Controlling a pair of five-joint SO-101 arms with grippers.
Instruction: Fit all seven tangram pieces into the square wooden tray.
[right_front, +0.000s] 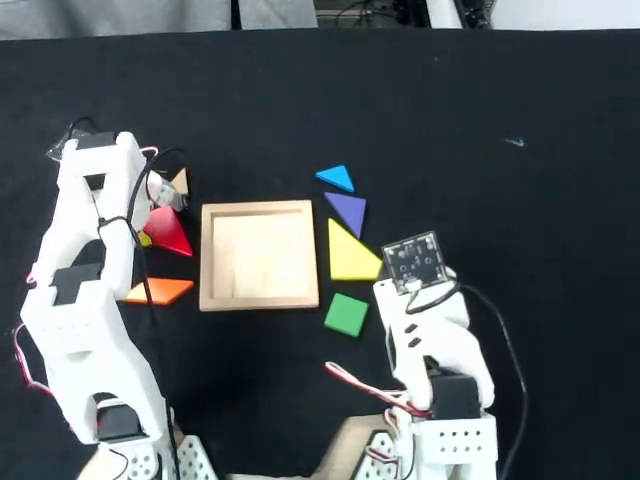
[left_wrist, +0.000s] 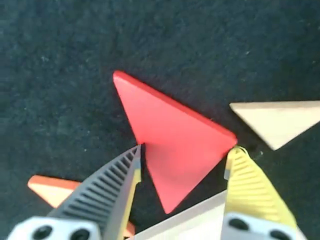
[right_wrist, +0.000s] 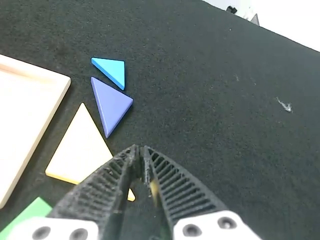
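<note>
The square wooden tray (right_front: 212, 256) lies mid-table with nothing in it. A red triangle (right_front: 168, 231) rests just left of it. My left gripper (left_wrist: 187, 150) is open and straddles the red triangle (left_wrist: 175, 140), one fingertip at each of two edges, with the piece flat on the cloth. A pale wood triangle (left_wrist: 280, 120) and an orange parallelogram (right_front: 160, 291) lie close by. Right of the tray are a light blue triangle (right_front: 336, 178), a purple triangle (right_front: 348, 210), a yellow triangle (right_front: 350, 252) and a green square (right_front: 346, 314). My right gripper (right_wrist: 139, 150) is shut and empty above the yellow triangle (right_wrist: 82, 147).
Black cloth covers the table. The left arm (right_front: 95, 250) stands over the pieces left of the tray, and the right arm (right_front: 430, 340) rises from the front edge. Open cloth stretches across the back and far right.
</note>
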